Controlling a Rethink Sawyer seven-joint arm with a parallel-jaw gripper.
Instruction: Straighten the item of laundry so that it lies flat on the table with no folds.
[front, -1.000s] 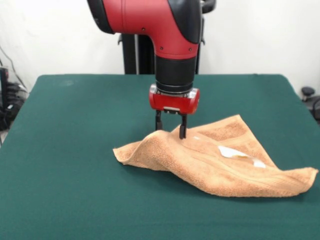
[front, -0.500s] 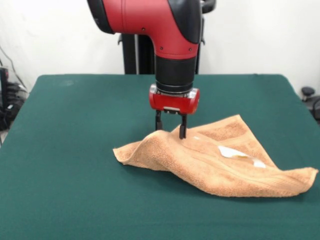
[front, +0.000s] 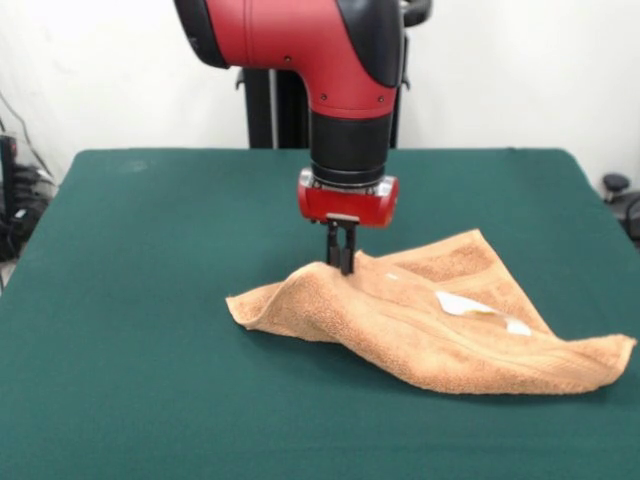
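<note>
The item of laundry (front: 440, 320) is an orange-tan terry towel lying rumpled and folded over itself on the green table (front: 150, 300), right of centre. A white label (front: 462, 303) shows on its upper face. My gripper (front: 342, 262) comes straight down onto the raised fold at the towel's far left part. Its two black fingers (front: 347, 248) are pressed together, shut on a pinch of the towel's cloth at the ridge.
Dark cables and equipment (front: 15, 200) sit off the table's left edge, and a black knob (front: 616, 184) shows beyond the right edge. A white wall stands behind the table.
The gripper's fingers, spread apart over the fold in the earlier frames, have closed together on the towel's ridge. The arm and the towel have stayed in place.
</note>
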